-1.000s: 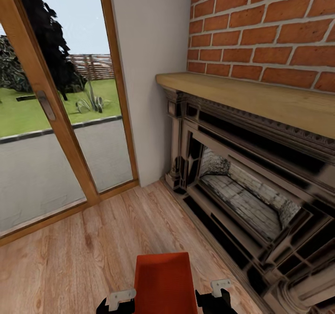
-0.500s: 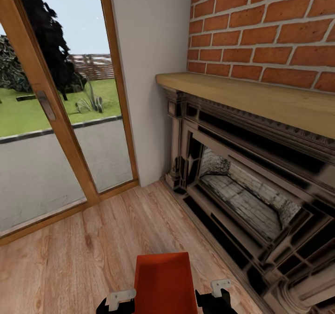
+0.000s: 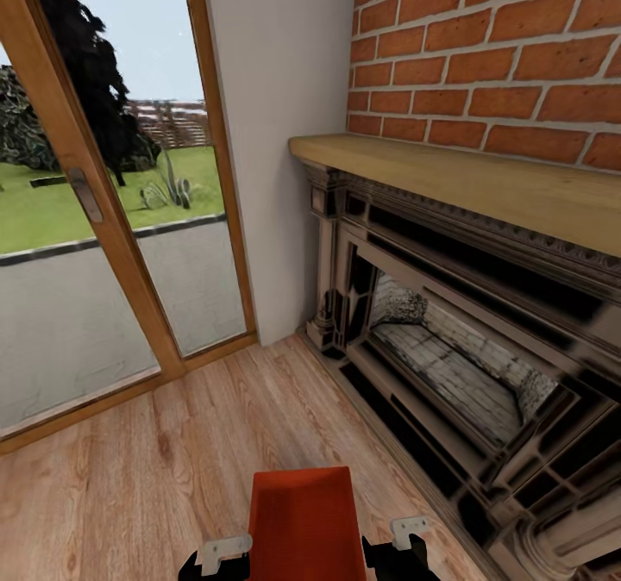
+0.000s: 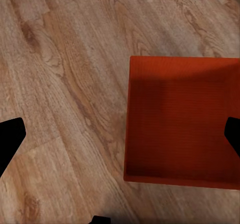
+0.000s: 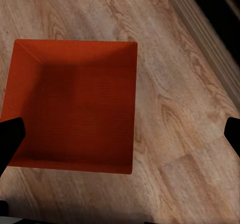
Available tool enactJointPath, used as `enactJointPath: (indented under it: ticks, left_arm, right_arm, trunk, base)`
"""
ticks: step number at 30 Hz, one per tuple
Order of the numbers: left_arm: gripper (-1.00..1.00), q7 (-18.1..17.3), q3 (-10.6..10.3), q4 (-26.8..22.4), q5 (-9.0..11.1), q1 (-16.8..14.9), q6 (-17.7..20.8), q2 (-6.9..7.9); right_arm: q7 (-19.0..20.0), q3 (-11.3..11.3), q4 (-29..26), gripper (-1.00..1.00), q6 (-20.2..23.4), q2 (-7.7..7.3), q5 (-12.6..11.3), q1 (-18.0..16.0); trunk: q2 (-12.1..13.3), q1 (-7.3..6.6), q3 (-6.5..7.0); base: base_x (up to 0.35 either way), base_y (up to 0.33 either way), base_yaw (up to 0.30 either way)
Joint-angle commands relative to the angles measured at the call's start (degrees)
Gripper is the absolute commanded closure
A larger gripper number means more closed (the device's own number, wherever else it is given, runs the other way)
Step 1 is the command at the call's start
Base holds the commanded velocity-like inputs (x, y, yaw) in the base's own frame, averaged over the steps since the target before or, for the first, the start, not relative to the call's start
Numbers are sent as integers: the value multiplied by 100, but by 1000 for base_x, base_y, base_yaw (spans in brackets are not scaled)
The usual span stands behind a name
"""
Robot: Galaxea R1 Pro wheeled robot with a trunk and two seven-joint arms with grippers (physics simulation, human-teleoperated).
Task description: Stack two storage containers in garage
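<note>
One orange-red open-topped storage container (image 3: 302, 521) is at the bottom middle of the head view, on the light wood-plank living room floor, with an arm on each side of it. My left gripper (image 4: 120, 139) hangs open above the container (image 4: 180, 124): one black fingertip (image 4: 10, 139) is over the bare planks and the other is over the bin's inside. My right gripper (image 5: 120, 136) is open too and spans the container (image 5: 75, 109) and the floor beside it. Nothing is held. The bin is empty.
A dark stone fireplace (image 3: 448, 365) with a wooden mantel (image 3: 483, 176) and a brick wall above it fills the right side, close to the bin. A wood-framed glass door (image 3: 95, 219) stands at the left. Wood flooring (image 3: 129, 486) lies between them.
</note>
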Motion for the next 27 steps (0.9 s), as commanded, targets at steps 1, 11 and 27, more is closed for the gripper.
enactJointPath:
  ticks: [1,11,27]
  left_arm:
    - [-100,38,-9,2,-43,-4,-5,0]
    - [-100,37,-9,2,-43,-4,-5,0]
    - [-100,33,-9,2,-43,-4,-5,0]
  right_arm:
    - [27,-27,1,-100,-18,4,44,-4]
    - [21,-27,1,-100,-21,4,52,-4]
    - [21,-27,1,-100,-12,4,43,-4]
  trunk:
    - [-11,3,-11]
    - [-11,3,-11]
    - [-11,3,-133]
  base:
    - [0,0,0]
    - [0,0,0]
    - [0,0,0]
